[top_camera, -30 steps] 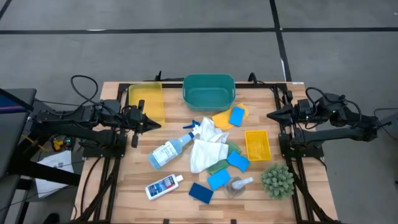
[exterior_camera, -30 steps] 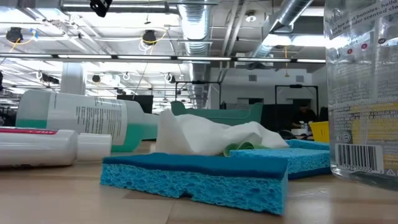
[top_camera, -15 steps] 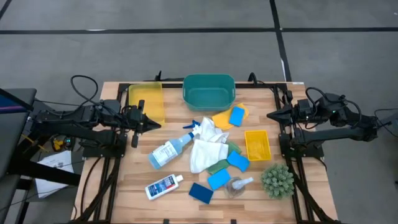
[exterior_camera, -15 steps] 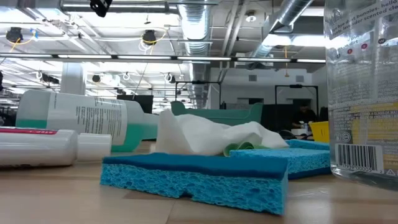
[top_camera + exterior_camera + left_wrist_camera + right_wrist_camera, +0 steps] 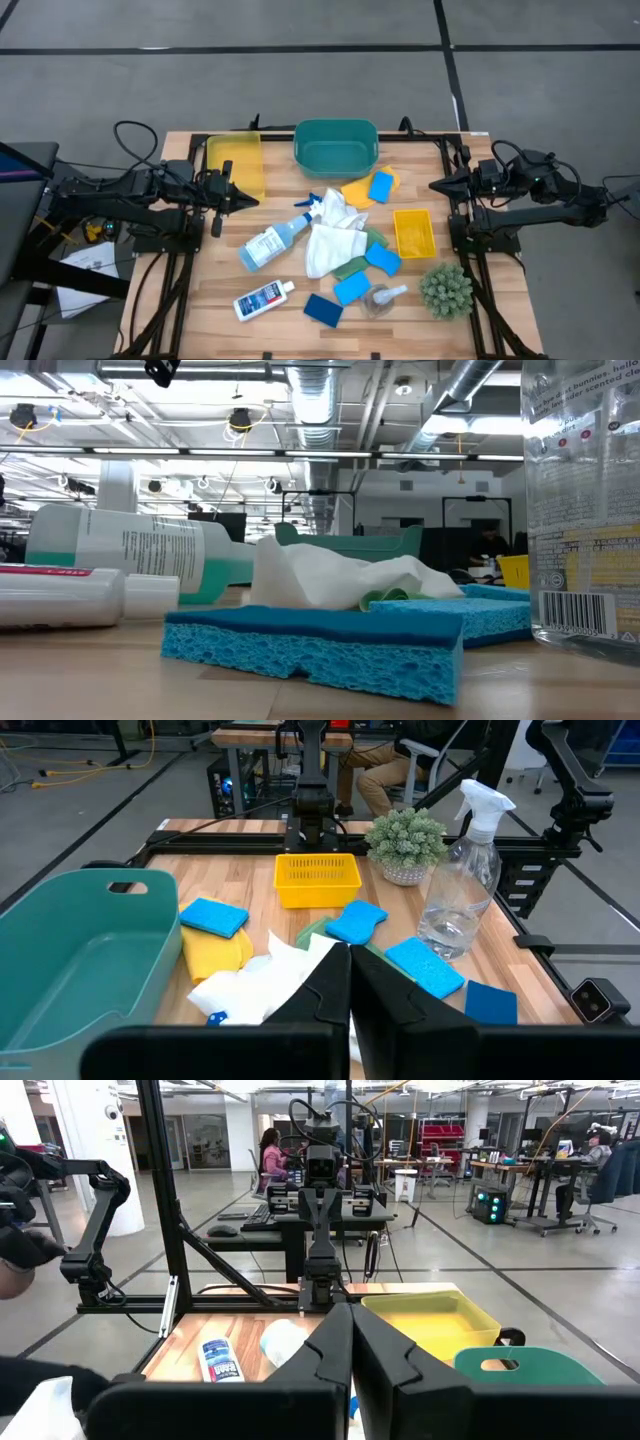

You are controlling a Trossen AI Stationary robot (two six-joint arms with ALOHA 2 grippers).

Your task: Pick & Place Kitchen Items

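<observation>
The kitchen items lie in the middle of the table. A clear spray bottle [image 5: 272, 240] with a blue trigger lies on its side beside a crumpled white cloth [image 5: 330, 238]. A light-blue sponge [image 5: 381, 187] rests on a yellow cloth [image 5: 356, 193]. Nearer the front are a green cloth [image 5: 353, 266], two light-blue sponges [image 5: 383, 259] [image 5: 350, 289], a dark-blue sponge [image 5: 323, 310], a labelled white bottle [image 5: 263, 299] on its side, and an upright small clear bottle [image 5: 458, 890]. My left gripper [image 5: 250, 200] is shut at the table's left edge. My right gripper [image 5: 432, 185] is shut at the right edge. Both are raised and hold nothing.
A teal basin [image 5: 336, 146] stands at the far middle, with a yellow tray [image 5: 236, 163] to its left. A smaller yellow tray [image 5: 413, 232] lies right of the pile, and a spiky green plant [image 5: 446, 290] stands at the near right. Black frame rails run along the table's edges.
</observation>
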